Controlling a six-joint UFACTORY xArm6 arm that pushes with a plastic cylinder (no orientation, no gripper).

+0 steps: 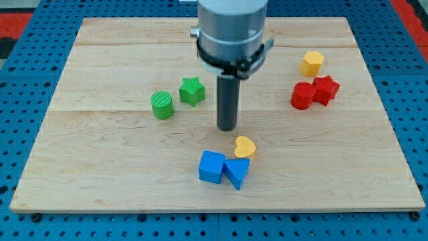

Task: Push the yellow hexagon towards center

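Grey cylindrical arm ending in a dark rod

A smooth grey housing (232, 27) is ringed below by a black-and-white collar (231, 61); a straight, round, charcoal rod (228, 100) is mounted under it, ending in my tip (227, 127).

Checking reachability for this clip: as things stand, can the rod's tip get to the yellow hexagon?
Probably yes. My tip sits mid-board; the yellow hexagon is toward the view's upper right, with bare board between. The red blocks lie just below it, off that line.

no text, labels or numbers can be read anywhere.
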